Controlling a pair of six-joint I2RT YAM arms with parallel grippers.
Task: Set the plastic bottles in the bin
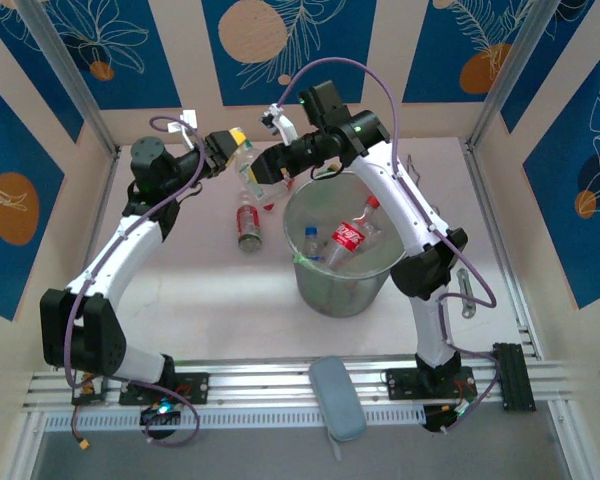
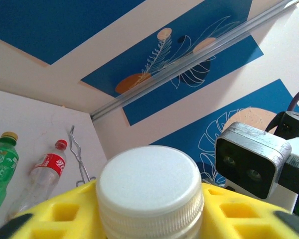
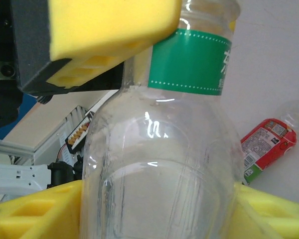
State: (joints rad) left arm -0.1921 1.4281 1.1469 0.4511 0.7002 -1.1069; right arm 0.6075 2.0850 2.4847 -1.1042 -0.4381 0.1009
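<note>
Several bottles lie inside bin, middle of counter. One red-label bottle lies flat just left of bin. Beyond far-left rim: left end effector clamps white cap of green-label bottle; right end effector clamps its body.

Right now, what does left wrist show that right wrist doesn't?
Left wrist: the white cap, plus a green bottle and a red-capped bottle lying on the table.
Right wrist: the green label and a red-labelled bottle, maybe the same one.
Both: one clear bottle, clamped by the left end effector at the neck and the right end effector lower down.
</note>
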